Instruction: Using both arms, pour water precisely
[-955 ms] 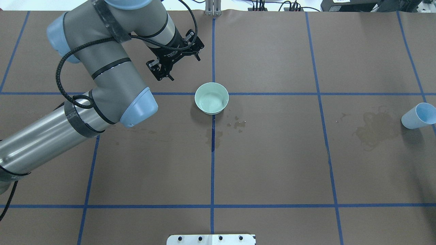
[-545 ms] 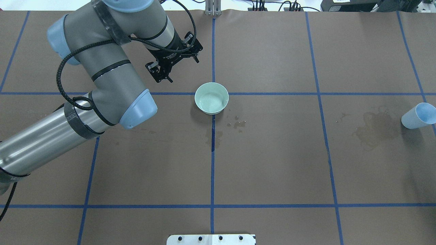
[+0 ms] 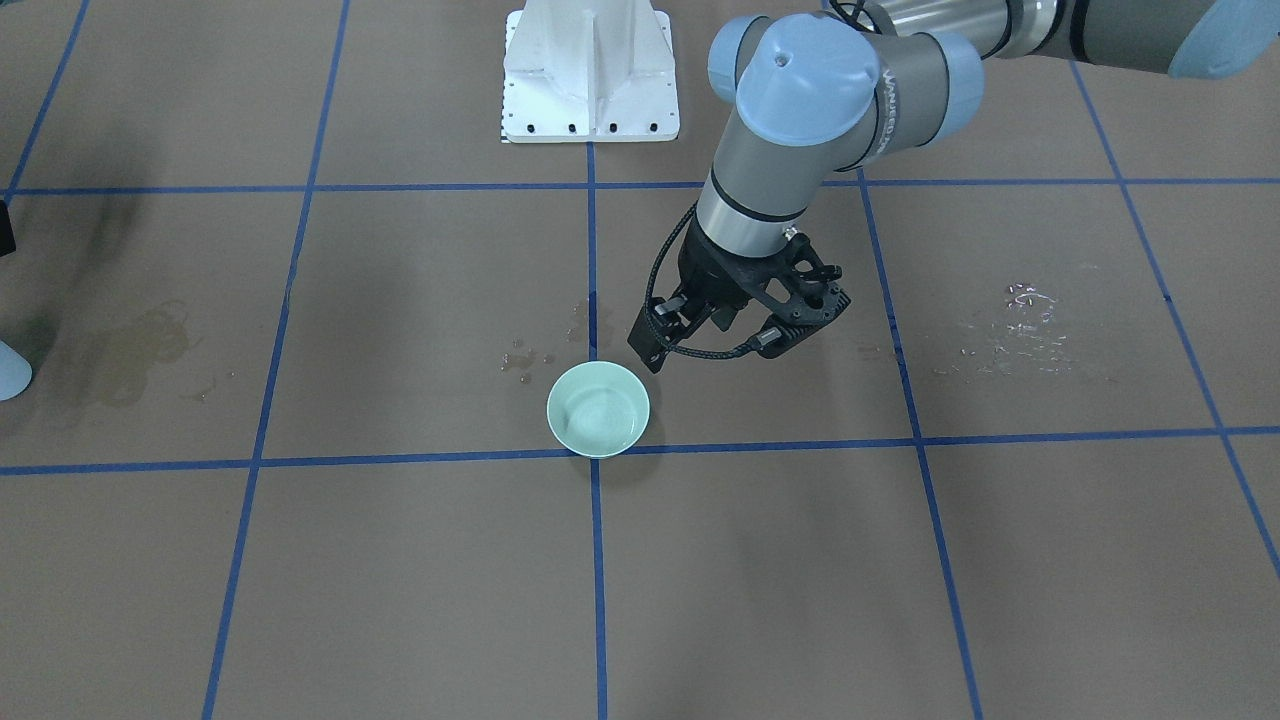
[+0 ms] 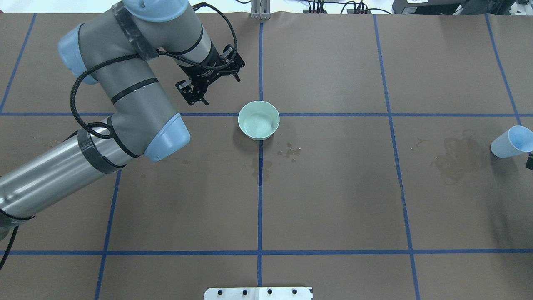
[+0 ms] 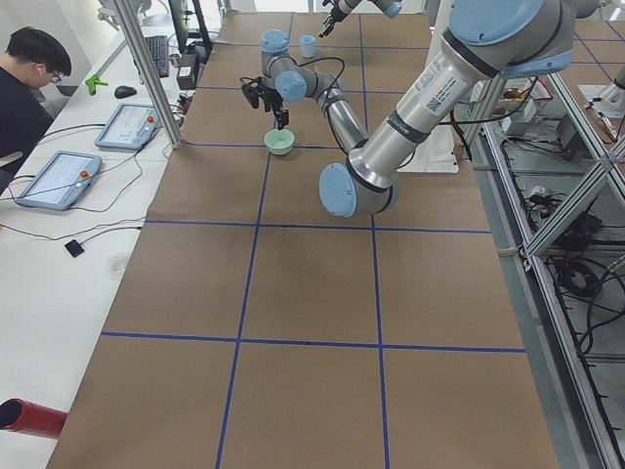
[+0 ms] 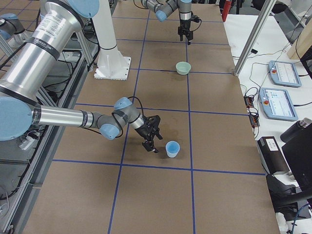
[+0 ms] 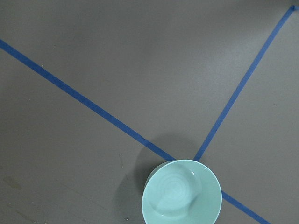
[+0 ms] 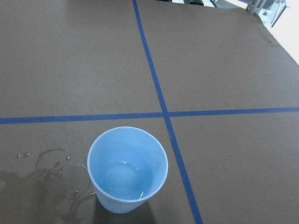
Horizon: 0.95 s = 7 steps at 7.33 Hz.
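so the left gripper (image 4: 218,87) hovers just beside the small mint-green round bowl (image 4: 258,120) mid brown paper-covered table (image 4: 333,187), jaws spread wide on nothing, while the water (image 8: 124,179) shimmers faintly in the bottom of the upright pale blue plastic cup (image 8: 117,203), right gripper (image 6: 152,146) near it, its jaws wide open too

Table (image 4: 333,187): brown covering, crossed by blue tape lines (image 4: 259,208).
Side bench (image 5: 49,293): white, alongside the table, carrying two tablets (image 5: 127,124).
Frame: aluminium post (image 5: 148,68) between bench and table.
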Available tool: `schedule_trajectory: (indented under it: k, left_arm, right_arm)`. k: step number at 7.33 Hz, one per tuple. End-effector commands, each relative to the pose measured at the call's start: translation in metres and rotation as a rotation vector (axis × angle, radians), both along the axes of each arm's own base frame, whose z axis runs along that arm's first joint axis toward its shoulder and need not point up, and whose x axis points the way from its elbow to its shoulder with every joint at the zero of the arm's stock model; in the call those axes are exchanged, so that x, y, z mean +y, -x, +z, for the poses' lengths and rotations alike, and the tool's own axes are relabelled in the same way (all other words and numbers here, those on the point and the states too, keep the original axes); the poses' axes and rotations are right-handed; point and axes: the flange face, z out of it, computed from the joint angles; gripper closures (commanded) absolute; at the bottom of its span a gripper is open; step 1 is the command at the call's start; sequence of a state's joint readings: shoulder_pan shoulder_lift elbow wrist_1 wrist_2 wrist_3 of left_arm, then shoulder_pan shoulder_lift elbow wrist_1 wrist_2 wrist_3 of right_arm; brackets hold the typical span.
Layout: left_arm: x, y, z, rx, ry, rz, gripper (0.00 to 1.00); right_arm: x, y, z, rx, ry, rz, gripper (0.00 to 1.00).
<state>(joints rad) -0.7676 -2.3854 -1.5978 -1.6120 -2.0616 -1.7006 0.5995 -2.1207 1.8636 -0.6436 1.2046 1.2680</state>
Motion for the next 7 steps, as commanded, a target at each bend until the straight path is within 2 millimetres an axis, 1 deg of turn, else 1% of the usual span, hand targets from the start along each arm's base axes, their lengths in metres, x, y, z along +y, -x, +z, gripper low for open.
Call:
schedule_trajectory:
  k: [1, 2, 3, 4, 5, 6, 7]
  left_arm:
    - [0.0, 0.0, 0.003, -0.002, -0.002, 0.003, 0.0]
    - [0.001, -0.001, 0.003, -0.002, -0.002, 0.004, 0.0]
    - [0.001, -0.001, 0.006, -0.005, 0.001, 0.004, 0.0]
    - [0.001, -0.001, 0.007, -0.007, 0.003, 0.004, 0.0]
    - [0.001, -0.001, 0.007, -0.007, 0.003, 0.004, 0.0]
    - [0.002, 0.002, 0.009, -0.005, -0.001, 0.004, 0.0]
    - [0.003, 0.003, 0.014, -0.009, 0.003, 0.004, 0.0]
  right_arm:
    - [0.012, 0.029, 0.012, 0.015, -0.086, 0.079, 0.0]
    - [0.01, 0.032, 0.017, 0.026, -0.12, 0.108, 0.0]
    - [-0.002, 0.042, 0.01, 0.037, -0.196, 0.16, 0.0]
    - [-0.002, 0.042, 0.018, 0.053, -0.217, 0.173, 0.0]
    - [0.001, 0.038, 0.031, 0.029, -0.237, 0.173, 0.0]
    - [0.004, 0.037, 0.065, 0.02, -0.274, 0.174, 0.0]
    - [0.0, 0.046, 0.088, 0.034, -0.324, 0.162, 0.0]
